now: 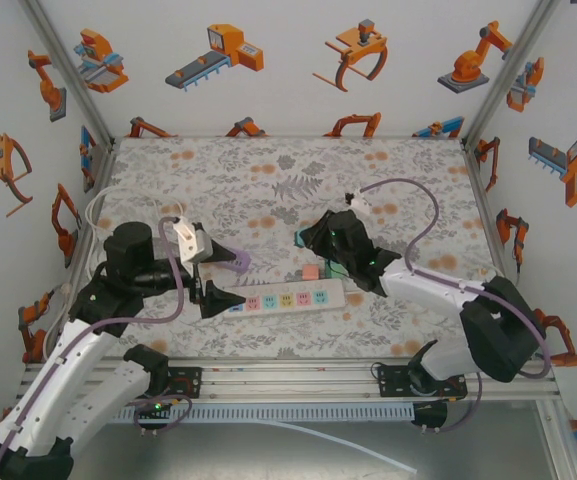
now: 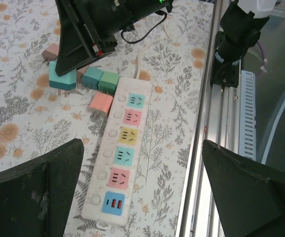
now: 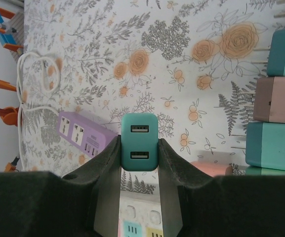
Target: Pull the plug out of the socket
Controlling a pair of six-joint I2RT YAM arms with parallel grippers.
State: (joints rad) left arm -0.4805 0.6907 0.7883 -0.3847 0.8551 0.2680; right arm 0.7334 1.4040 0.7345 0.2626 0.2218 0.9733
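My right gripper (image 3: 139, 150) is shut on a teal two-USB plug (image 3: 139, 129) and holds it above the table, clear of the white power strip (image 2: 120, 148). The left wrist view shows the same teal plug (image 2: 62, 79) under the right gripper's black fingers (image 2: 78, 42), beside the strip's far end. Every coloured socket on the strip is empty. My left gripper (image 2: 142, 197) stands open over the strip's USB end, and its fingers (image 2: 33, 192) touch nothing. From above, the right gripper (image 1: 308, 240) hangs behind the strip (image 1: 288, 297) and the left gripper (image 1: 226, 277) is at its left end.
Loose plugs lie beside the strip: dark teal (image 2: 92, 78), green (image 2: 108, 81), pink (image 2: 101, 103) and brown (image 2: 51, 51). A purple power strip (image 3: 80, 136) with a coiled white cable (image 3: 26, 98) lies farther left. The table's aluminium front rail (image 2: 206, 148) runs close along the strip.
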